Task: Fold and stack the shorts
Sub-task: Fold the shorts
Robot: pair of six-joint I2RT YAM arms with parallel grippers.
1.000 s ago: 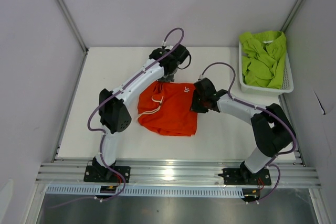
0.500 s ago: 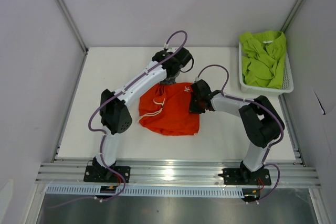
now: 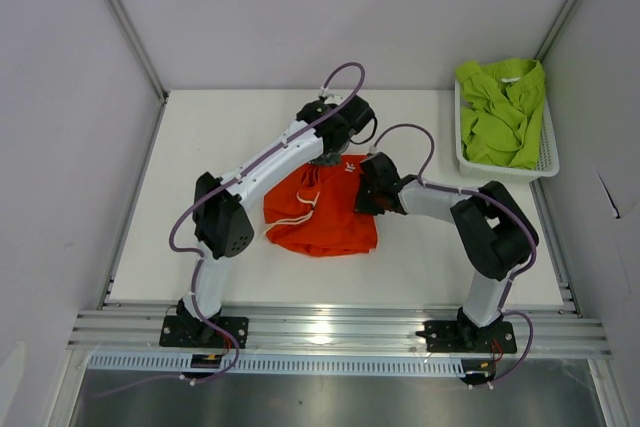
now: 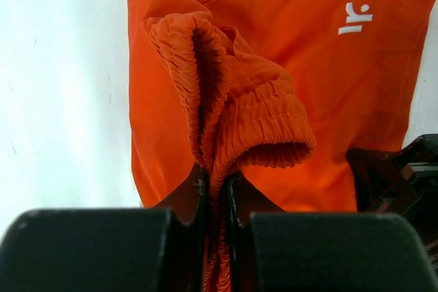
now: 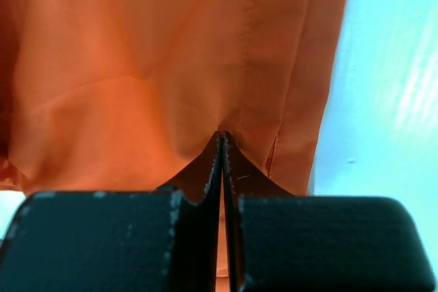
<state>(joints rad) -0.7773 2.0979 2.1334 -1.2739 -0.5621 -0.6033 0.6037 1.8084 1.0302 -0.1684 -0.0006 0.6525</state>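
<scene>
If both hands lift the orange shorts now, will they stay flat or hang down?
Probably floppy: the orange shorts bunch into folds where the left hand pinches them. Likely light, since thin cloth creases at the right hand. The unheld middle would probably sag.

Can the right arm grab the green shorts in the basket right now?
Probably not yet. Its end effector is shut on the orange shorts. Nothing seems to block the way to the green shorts in the basket.

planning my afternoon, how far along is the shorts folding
Done: nothing stacked yet. In hand: the left hand pinches the waistband of the orange shorts, the right hand their side edge. Left: finish that fold, then the green shorts, heaped in the basket.
</scene>
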